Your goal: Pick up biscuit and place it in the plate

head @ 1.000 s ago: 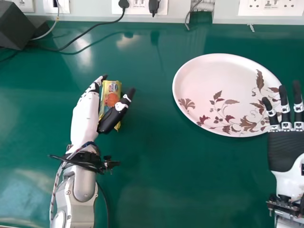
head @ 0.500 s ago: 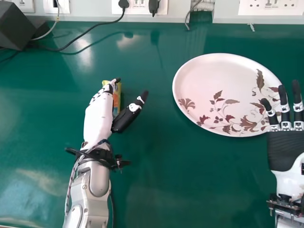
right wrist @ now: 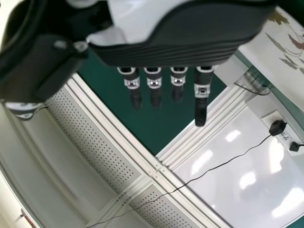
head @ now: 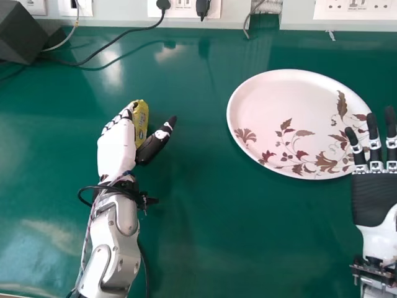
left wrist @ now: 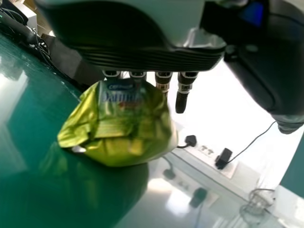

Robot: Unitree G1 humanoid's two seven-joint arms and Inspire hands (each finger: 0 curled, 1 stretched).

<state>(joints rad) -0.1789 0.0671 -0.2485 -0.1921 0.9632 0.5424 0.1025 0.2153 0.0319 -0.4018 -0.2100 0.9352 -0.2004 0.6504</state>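
I have my left hand (head: 118, 144) out over the left part of the table (head: 205, 242), open, with its fingers lying along the left side of the biscuit packet (head: 142, 119) and its thumb angled off to the other side. The thumb's tip points away from the packet, so I don't have a closed grip on it. From the left wrist view, the hand (left wrist: 142, 56) has its fingers out straight, with 1 fingertip in plain sight and others running behind the wrapper. I cannot tell how firmly they touch it, or whether the packet's weight is fully on the table.

The packet is yellow-green and crinkled, tucked in the space between my fingers and thumb. It sits to the left of the plate (head: 279, 90), with a good stretch of green tabletop between the 2. The plate is white and oval, and brown leaves and flowers are printed across its right and lower parts.

Over at the right edge of the head view I have my right hand (head: 374, 198), palm up to the camera and fingers straight, reaching across the plate's right rim as I see it; I cannot tell if they touch.

Farther out, a dark box (head: 22, 32) stands at the far left corner, a black cable (head: 115, 43) curves over the tabletop, and wall sockets (head: 183, 7) line the back.
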